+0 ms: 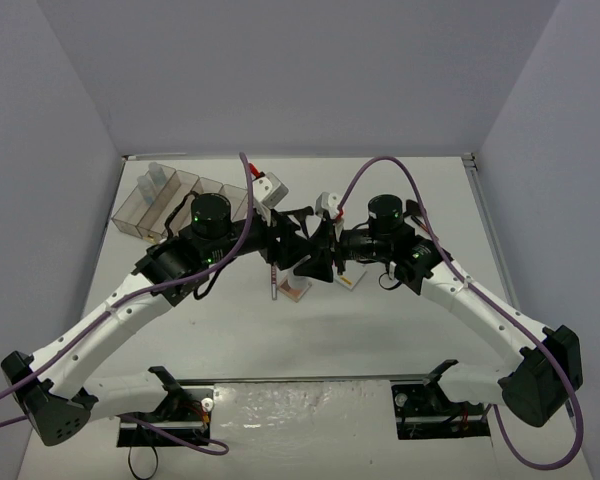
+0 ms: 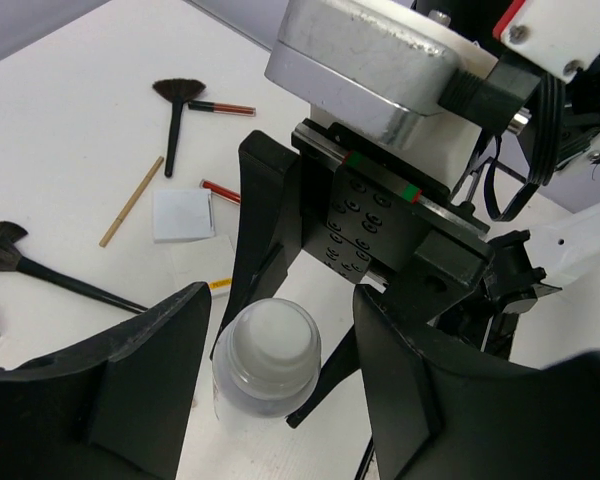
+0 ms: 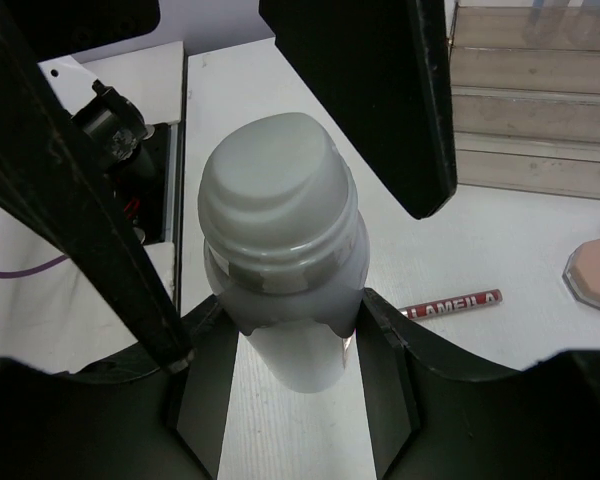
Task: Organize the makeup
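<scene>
The bottle (image 3: 278, 260) is frosted white with a pale grey cap. The pencil (image 3: 450, 303) is red with white letters, the compact (image 3: 592, 275) pink, the brushes (image 2: 171, 135) black.

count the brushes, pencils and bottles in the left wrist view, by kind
black brushes: 2
red pencils: 2
tan pencil: 1
bottle: 1
total: 6
yellow sliver near the bottle left out: too hidden to tell

- White table (image 1: 380, 320), boxed in by pale grey walls (image 1: 280, 70).
- Clear compartmented organizer tray (image 1: 140, 212), resting at the table's far left corner, angled to its edge.
</scene>
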`<state>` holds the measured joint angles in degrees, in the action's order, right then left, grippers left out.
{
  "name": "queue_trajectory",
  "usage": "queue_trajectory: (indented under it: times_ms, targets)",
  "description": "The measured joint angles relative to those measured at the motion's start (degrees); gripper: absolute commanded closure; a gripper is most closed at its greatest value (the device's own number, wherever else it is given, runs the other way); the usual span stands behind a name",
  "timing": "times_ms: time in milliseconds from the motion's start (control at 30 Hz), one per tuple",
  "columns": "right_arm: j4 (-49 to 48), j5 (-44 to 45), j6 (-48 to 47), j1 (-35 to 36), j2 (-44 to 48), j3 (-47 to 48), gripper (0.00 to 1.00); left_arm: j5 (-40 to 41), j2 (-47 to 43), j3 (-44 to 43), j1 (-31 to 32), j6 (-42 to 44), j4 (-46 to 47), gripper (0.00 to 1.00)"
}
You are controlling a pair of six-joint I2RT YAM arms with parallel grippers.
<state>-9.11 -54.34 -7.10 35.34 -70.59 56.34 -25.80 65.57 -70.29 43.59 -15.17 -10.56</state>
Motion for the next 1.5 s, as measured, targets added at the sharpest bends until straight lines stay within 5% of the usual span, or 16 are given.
queue_trajectory:
  times_ms: [433, 500, 633, 700, 767, 833, 900, 1067, 1500]
  targets:
    - [-1.0, -0.2, 1.3, 0.0, 0.0, -0.2, 1.0, 2.0, -1.0, 4.8, 0.4, 0.0, 3.6, 0.63]
    - [-1.5, -0.2, 1.7, 0.0, -0.1, -0.2, 1.0, 2.3, -1.5, 5.2, 0.4, 0.1, 3.9, 0.69]
    - [-2.9, -0.3, 2.7, 0.0, -0.1, -0.3, 1.0, 2.7, -2.2, 5.6, 0.4, 0.2, 4.9, 1.0]
    - [-3.8, -0.3, 3.3, 0.1, -0.1, -0.4, 0.99, 2.9, -2.5, 6.3, 0.5, 0.2, 6.3, 1.0]
    - [-4.5, -0.3, 3.8, 0.1, -0.1, -0.8, 0.92, 3.1, -3.0, 7.6, 0.5, 0.1, 8.2, 1.0]
    - [-4.8, -0.3, 4.1, 0.1, -0.1, -1.3, 0.51, 3.4, -3.4, 8.8, 0.5, 0.1, 9.3, 1.0]
    - [-4.9, -0.2, 4.4, 0.1, -0.3, -1.6, 0.31, 3.9, -3.9, 9.9, 0.6, 0.1, 10.0, 1.0]
    - [-5.6, 1.0, 4.4, 0.1, -0.4, -1.6, 0.01, 8.2, -4.5, 12.1, 0.6, 0.5, 9.5, 1.0]
    - [-0.4, 10.9, 2.3, -1.2, -0.4, -4.4, 0.0, 22.6, -7.3, 15.0, -4.8, 3.2, 9.2, 1.0]
